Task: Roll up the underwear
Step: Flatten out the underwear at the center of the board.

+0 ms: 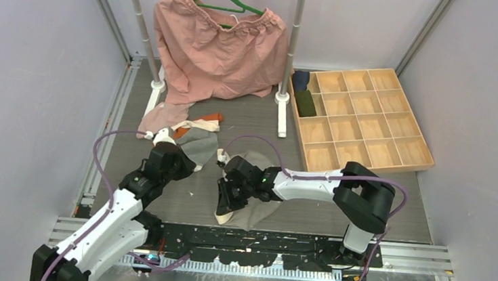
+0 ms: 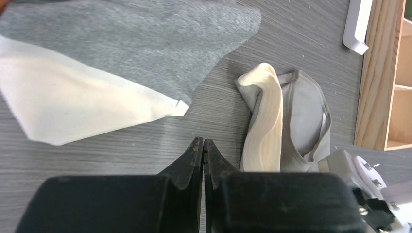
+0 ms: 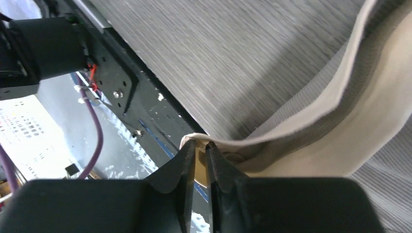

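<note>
R gripper (image 3: 200,148) pinches cream waistband (image 3: 340,121) of taupe underwear (image 1: 260,213), centre-near on table (image 1: 180,199). L gripper (image 2: 203,145) closed, empty, beside grey underwear (image 2: 145,48) further left.

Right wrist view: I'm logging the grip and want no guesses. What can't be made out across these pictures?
- Right wrist view: whether the right tool clamps the cream waistband or only touches it; its fingertips cover the contact.
- Top view: the full outline of the beige underwear; the right arm lies over it.
- Left wrist view: the grey underwear runs off the top and left edges.
</note>
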